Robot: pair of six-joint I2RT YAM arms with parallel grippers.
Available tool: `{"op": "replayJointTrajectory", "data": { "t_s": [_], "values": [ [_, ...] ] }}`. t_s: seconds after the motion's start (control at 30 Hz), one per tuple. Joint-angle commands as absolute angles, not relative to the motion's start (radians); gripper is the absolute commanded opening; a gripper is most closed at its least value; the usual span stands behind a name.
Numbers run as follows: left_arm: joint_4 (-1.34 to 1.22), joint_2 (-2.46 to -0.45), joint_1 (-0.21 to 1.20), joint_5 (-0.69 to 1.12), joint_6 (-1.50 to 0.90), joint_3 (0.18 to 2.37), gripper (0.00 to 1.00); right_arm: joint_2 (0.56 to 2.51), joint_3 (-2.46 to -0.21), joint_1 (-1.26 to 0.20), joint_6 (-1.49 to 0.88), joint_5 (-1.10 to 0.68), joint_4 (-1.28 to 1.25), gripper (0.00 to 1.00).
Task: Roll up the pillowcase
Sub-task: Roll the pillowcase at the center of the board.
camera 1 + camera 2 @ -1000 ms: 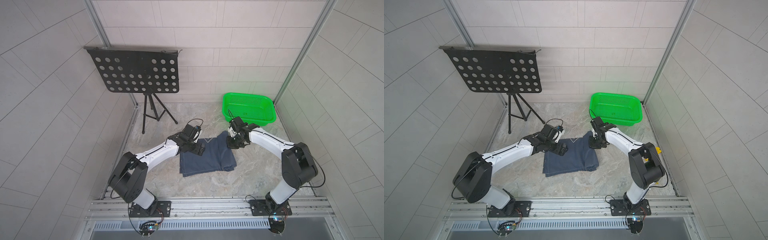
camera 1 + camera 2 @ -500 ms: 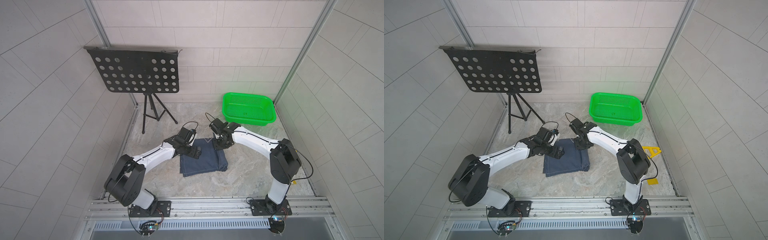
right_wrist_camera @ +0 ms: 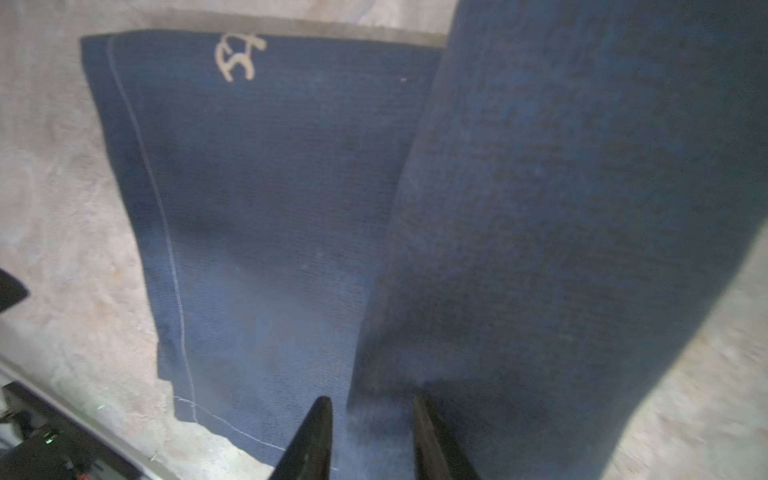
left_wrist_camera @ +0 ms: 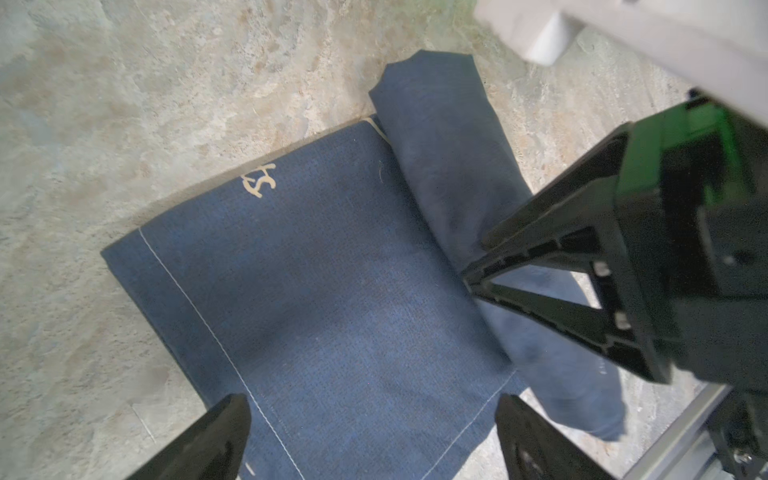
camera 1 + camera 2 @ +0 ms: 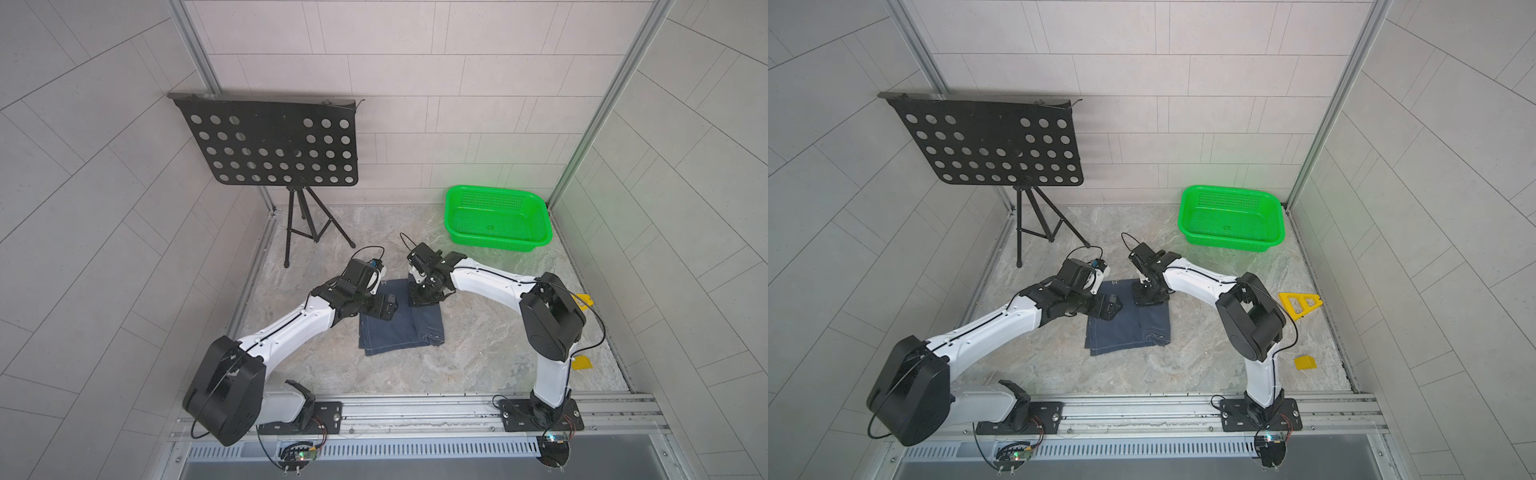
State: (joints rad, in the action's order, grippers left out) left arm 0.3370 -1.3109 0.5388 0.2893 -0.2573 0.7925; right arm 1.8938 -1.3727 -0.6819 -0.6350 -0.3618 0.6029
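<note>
The pillowcase [image 5: 390, 328] [image 5: 1121, 328] is a dark navy cloth lying on the stone floor. Its right side is wound into a roll [image 5: 428, 324] [image 4: 453, 158] [image 3: 582, 208], and the rest lies flat with a pale seam and a small pale drawing. My left gripper [image 5: 384, 308] [image 4: 371, 415] hangs open just above the middle of the flat part, with nothing between its fingers. My right gripper [image 5: 422, 296] [image 3: 371, 402] sits on the middle of the roll. Its fingers stand part way apart with the roll's inner edge in the gap, not pinched.
A green basket [image 5: 457, 216] stands at the back right. A black perforated music stand [image 5: 274, 145] on a tripod stands at the back left. Two yellow pieces [image 5: 1300, 305] [image 5: 1305, 363] lie by the right wall. A metal rail [image 5: 415, 411] runs along the front.
My right gripper has moved left across the cloth, carrying the roll with it, so the pillowcase is narrower. Its jaws have parted. The left gripper has opened slightly wider.
</note>
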Motion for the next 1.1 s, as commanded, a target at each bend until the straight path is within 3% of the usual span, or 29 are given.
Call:
{"op": "replayJointTrajectory", "data": {
  "t_s": [0.0,0.3,0.7,1.07],
  "values": [
    [0.32,-1.271,0.538,0.333,-0.308,0.771,1.0,1.834,-1.31,-0.639,-0.723,-0.51,0.448,0.41],
    [0.235,-1.313,0.649,0.345,-0.367,0.818,0.95,1.674,-1.21,-0.449,-0.693,-0.597,0.426,0.39],
    [0.105,-1.597,0.837,0.362,-0.368,0.929,0.78,1.944,-1.309,-0.392,-0.718,-0.767,0.201,0.26],
    [0.023,-1.656,0.844,0.376,-0.376,0.766,0.77,2.103,-1.288,-0.41,-0.701,-0.717,0.077,0.26]
  ]
}}
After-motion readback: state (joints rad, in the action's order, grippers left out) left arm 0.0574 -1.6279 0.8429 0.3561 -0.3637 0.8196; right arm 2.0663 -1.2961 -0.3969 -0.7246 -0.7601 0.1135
